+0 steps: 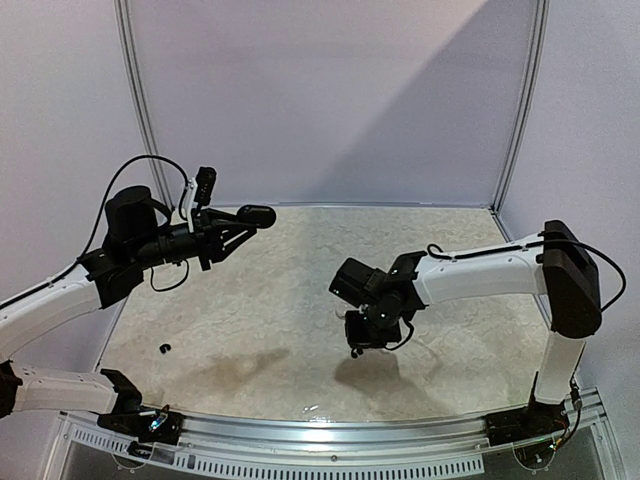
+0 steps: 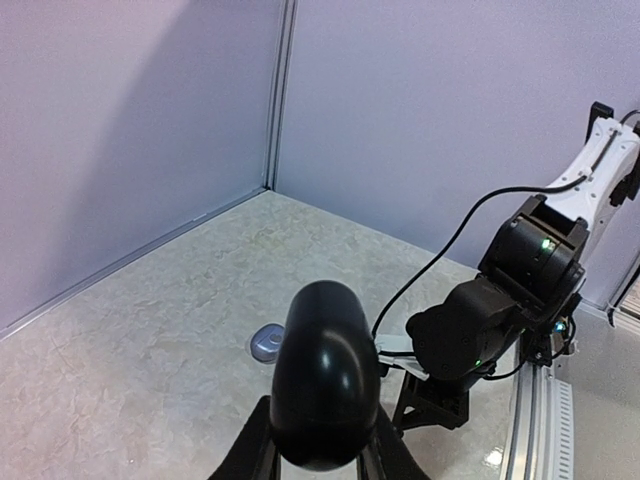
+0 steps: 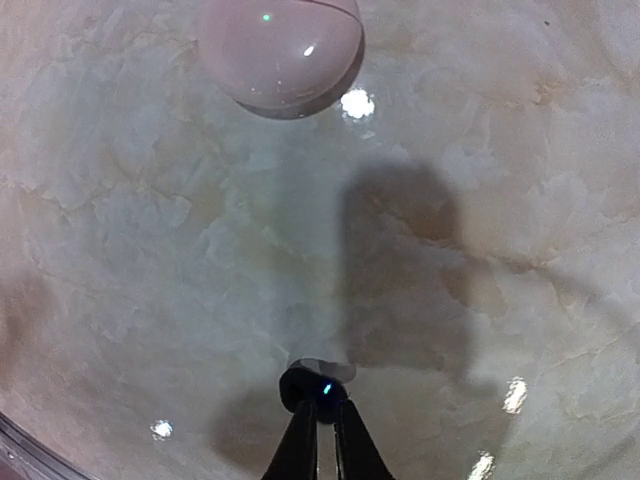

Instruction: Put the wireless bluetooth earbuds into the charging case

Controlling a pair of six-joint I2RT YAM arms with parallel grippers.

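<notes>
My left gripper [image 1: 243, 221] is raised above the table's left back part. It is shut on a glossy black, egg-shaped charging case [image 1: 257, 215], which fills the lower middle of the left wrist view [image 2: 324, 372] between the fingers [image 2: 245, 455]. The case looks closed from here. My right gripper [image 1: 355, 347] points down over the table's middle, just above the surface. In the right wrist view its fingertips [image 3: 318, 405] are slightly open at a tiny black earbud [image 3: 312, 385] with a blue light. Another tiny black earbud [image 1: 164, 348] lies on the table at the front left.
A pale pinkish-white rounded case [image 3: 280, 45] lies on the marble table ahead of the right gripper. A small greyish pebble-shaped case [image 2: 268, 343] shows on the table in the left wrist view. White walls enclose the back and sides; a metal rail [image 1: 330, 430] runs along the front.
</notes>
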